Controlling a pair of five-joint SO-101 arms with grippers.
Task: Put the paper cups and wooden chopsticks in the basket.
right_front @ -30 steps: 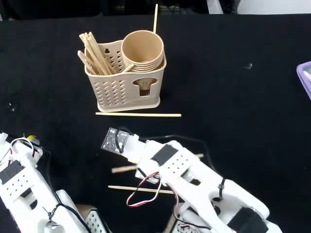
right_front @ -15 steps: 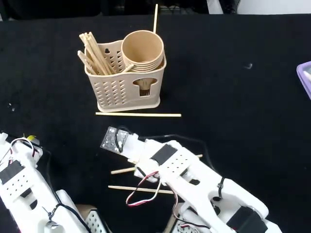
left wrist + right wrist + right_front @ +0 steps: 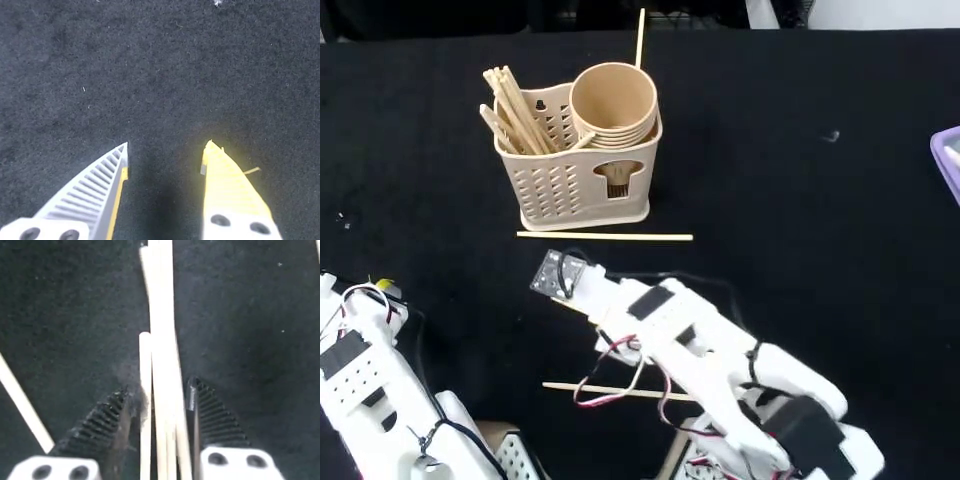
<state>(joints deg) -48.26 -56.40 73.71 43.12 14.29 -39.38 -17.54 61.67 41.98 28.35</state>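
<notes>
The beige perforated basket (image 3: 570,185) stands at the back left, with stacked paper cups (image 3: 613,100) in one compartment and several wooden chopsticks (image 3: 515,108) in the other. My right gripper (image 3: 155,390) is closing on a bundle of chopsticks (image 3: 162,355) that runs lengthwise between its black fingers (image 3: 112,422). In the high view that gripper (image 3: 570,295) sits in front of the basket. One loose chopstick (image 3: 605,236) lies just before the basket, and another chopstick (image 3: 585,387) lies beside the right arm. My left gripper (image 3: 165,145) is open over bare black cloth.
A single chopstick (image 3: 640,38) stands upright in the basket. A purple container (image 3: 948,160) pokes in at the right edge. The left arm (image 3: 360,375) rests at the near left corner. A slanted chopstick (image 3: 25,405) lies beside the right gripper.
The right arm has moved forward toward the basket. The chopsticks that stuck out on both sides beneath it are now between its fingers.
</notes>
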